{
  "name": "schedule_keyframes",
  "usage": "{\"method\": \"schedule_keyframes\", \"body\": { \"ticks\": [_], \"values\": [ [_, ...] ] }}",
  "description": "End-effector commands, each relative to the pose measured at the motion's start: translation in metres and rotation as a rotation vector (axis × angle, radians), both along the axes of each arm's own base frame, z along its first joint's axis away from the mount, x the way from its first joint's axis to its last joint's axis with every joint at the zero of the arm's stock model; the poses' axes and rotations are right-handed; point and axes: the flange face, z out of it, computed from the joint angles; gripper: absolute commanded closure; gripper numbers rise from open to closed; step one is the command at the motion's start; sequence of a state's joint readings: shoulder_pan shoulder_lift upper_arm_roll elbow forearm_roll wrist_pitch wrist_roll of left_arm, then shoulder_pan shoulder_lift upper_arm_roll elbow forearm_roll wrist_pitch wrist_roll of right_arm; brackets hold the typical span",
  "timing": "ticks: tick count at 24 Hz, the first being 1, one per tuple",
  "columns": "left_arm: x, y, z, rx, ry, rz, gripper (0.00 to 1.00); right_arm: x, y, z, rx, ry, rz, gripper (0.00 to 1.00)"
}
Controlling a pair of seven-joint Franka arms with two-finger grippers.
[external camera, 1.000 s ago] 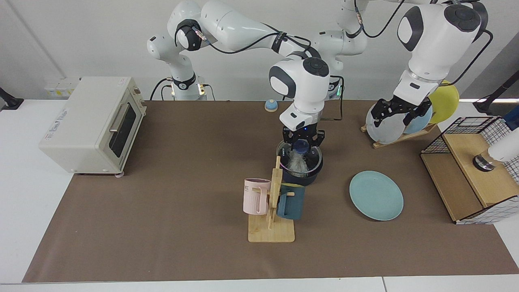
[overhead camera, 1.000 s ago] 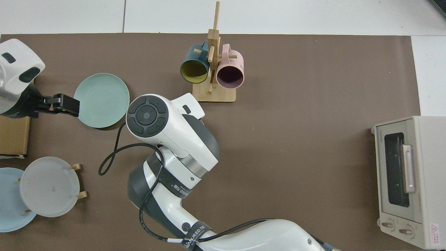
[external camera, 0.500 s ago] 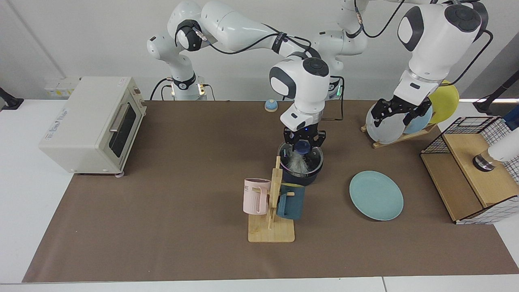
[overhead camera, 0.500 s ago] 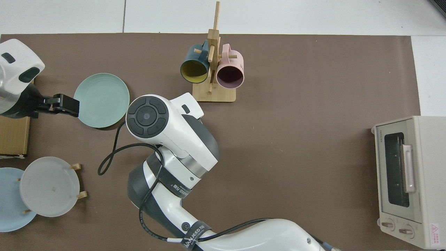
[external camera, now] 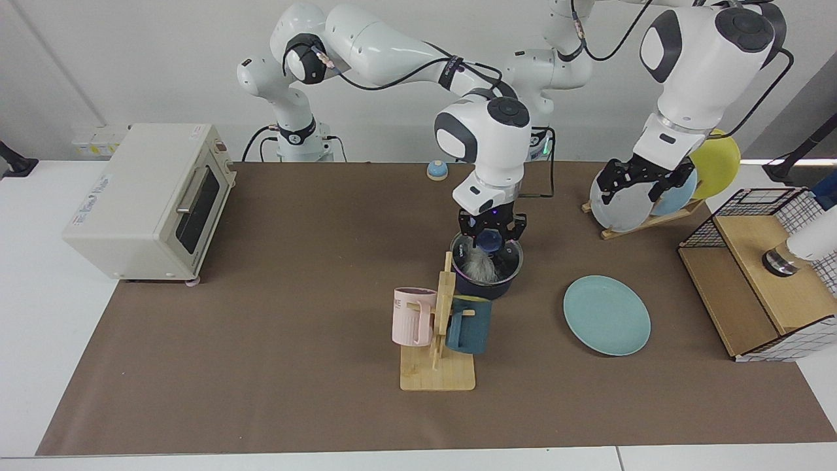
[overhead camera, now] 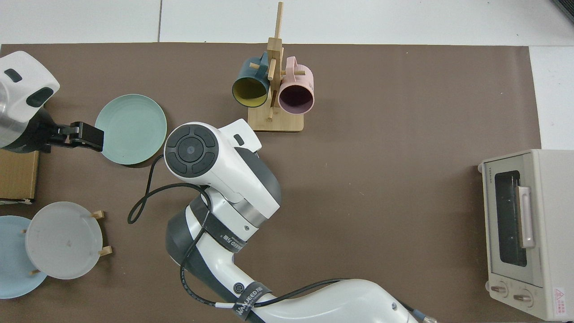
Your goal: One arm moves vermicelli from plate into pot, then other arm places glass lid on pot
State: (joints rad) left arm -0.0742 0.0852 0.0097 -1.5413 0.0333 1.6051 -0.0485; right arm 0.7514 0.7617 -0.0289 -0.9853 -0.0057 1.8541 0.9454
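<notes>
The dark navy pot (external camera: 487, 286) stands mid-table behind the mug rack. Whitish vermicelli (external camera: 479, 267) lies inside it and shows through the glass lid (external camera: 502, 260), which sits at the pot's rim. My right gripper (external camera: 489, 237) reaches straight down and is shut on the lid's blue knob (external camera: 487, 243). In the top view the right arm's wrist (overhead camera: 193, 150) hides pot and lid. The teal plate (external camera: 607, 315) (overhead camera: 131, 129) lies bare to the right of the pot. My left gripper (external camera: 644, 180) (overhead camera: 83, 136) waits open, high by the plate rack.
A mug rack (external camera: 438, 340) with a pink and a dark blue mug stands just in front of the pot. A toaster oven (external camera: 150, 199) is at the left. A plate rack (external camera: 644, 196) and a wire-and-wood shelf (external camera: 762, 275) are at the right.
The right gripper has shifted slightly right and down with the lid, which now sits flatter on the pot. The left arm has barely moved.
</notes>
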Motion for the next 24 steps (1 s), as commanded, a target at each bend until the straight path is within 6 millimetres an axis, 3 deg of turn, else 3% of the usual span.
{"method": "schedule_keyframes", "body": {
  "ticks": [1, 14, 15, 18, 21, 24],
  "values": [
    [-0.0047, -0.0053, 0.0031, -0.011, 0.011, -0.001, 0.0, 0.0038, -0.0023, 0.0023, 0.031, 0.001, 0.014, 1.0],
    [-0.0044, -0.0053, 0.004, -0.011, 0.008, -0.004, 0.0, 0.0013, -0.0033, -0.0024, 0.02, 0.01, 0.017, 1.0],
    [-0.0044, -0.0053, 0.004, -0.011, 0.008, -0.004, 0.0, 0.0014, -0.0034, -0.0024, 0.019, 0.009, 0.019, 0.91],
    [-0.0044, -0.0053, 0.004, -0.011, 0.008, -0.004, 0.0, 0.0011, -0.0033, -0.0025, 0.02, 0.012, 0.026, 0.25],
    [-0.0044, -0.0044, 0.004, -0.011, 0.008, -0.003, 0.0, 0.0006, -0.0038, 0.0007, 0.021, 0.011, 0.024, 0.09],
    [-0.0044, -0.0044, 0.004, -0.011, 0.008, -0.004, 0.0, 0.0013, -0.0043, 0.0009, 0.02, 0.008, 0.02, 0.09]
  ]
}}
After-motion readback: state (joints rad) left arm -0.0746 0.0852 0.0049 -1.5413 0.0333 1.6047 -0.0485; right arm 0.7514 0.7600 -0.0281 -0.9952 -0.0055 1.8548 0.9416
